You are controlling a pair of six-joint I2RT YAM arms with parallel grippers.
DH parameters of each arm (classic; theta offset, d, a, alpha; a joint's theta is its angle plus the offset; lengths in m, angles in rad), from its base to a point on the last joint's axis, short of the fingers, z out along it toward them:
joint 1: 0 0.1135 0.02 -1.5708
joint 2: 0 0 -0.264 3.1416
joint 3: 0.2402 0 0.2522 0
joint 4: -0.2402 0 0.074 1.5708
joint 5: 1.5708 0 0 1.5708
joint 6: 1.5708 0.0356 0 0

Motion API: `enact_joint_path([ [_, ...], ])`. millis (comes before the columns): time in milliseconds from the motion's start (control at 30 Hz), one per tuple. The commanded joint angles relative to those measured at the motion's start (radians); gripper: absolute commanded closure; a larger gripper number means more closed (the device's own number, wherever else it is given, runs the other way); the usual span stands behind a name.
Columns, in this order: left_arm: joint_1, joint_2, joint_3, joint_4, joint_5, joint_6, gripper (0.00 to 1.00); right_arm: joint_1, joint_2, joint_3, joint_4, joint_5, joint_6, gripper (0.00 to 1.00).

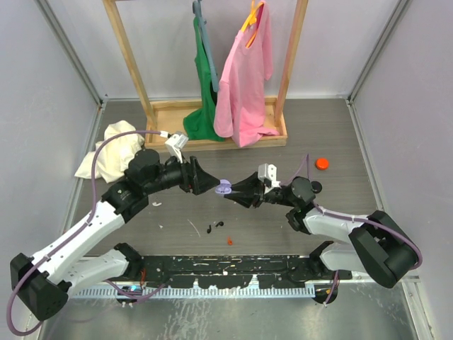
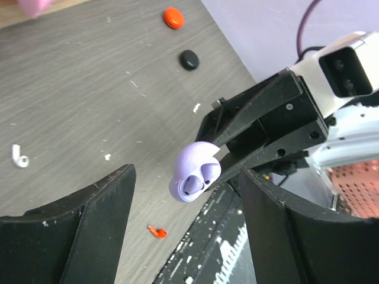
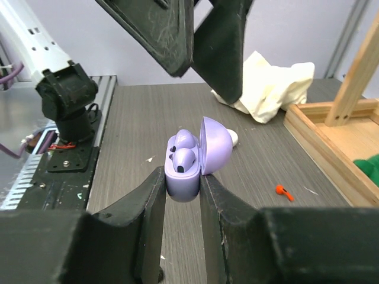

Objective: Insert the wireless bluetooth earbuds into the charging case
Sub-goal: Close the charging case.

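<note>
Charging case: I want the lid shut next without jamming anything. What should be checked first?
1. Right gripper hold on the charging case: ok. Its fingers pinch the base from both sides, off the table.
2. Both earbuds in the case: ok. Two purple ones sit in the wells.
3. Earbuds pressed fully home: cannot tell.
4. Lid free to swing: ok. It stands open, with nothing on its rim.
5. Left gripper empty: ok. It is open and holds nothing, with a gap to the case on either side.
</note>
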Motion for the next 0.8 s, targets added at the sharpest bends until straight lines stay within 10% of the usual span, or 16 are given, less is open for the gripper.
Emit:
enact_joint_path([
  [0,0.026,0.031,-0.006,0.105,0.229,-0.052,0.28,0.010,-0.001,0.078,0.012,-0.082,0.032,0.99],
  [767,0.076,0.047,-0.097,0.323,0.466,-0.121,0.37,0.022,0.067,0.135,-0.042,-0.089,0.035,0.99],
])
